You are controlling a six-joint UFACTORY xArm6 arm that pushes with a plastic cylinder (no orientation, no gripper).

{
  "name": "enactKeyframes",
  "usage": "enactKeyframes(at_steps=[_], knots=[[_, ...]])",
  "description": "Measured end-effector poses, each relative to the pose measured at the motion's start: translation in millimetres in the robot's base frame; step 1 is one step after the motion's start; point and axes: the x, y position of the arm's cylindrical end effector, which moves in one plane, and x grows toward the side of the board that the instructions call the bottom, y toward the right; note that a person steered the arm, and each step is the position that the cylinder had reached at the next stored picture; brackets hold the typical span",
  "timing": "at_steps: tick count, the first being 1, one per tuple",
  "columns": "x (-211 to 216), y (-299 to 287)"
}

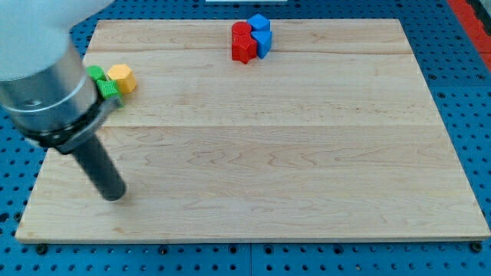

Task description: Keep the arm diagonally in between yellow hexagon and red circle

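Observation:
The yellow hexagon (122, 77) lies near the board's left edge, touching green blocks (103, 83) on its left. The red circle (242, 31) sits at the view's top centre, in a cluster with another red block (245, 50) below it and two blue blocks (261, 34) on its right. My tip (114, 194) rests on the board at the lower left, well below the yellow hexagon and far to the left of and below the red circle. It touches no block.
The wooden board (307, 153) lies on a blue perforated table (460, 61). The arm's grey body (38, 69) covers part of the board's left edge and part of the green blocks.

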Motion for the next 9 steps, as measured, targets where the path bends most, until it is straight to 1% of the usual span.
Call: enactKeyframes(at_steps=[1, 3, 4, 5, 6, 7, 8, 9], knots=[[-35, 13], [-77, 11], [-121, 4], [-146, 23], [-168, 46], [-180, 46], [-183, 46], [-201, 46]])
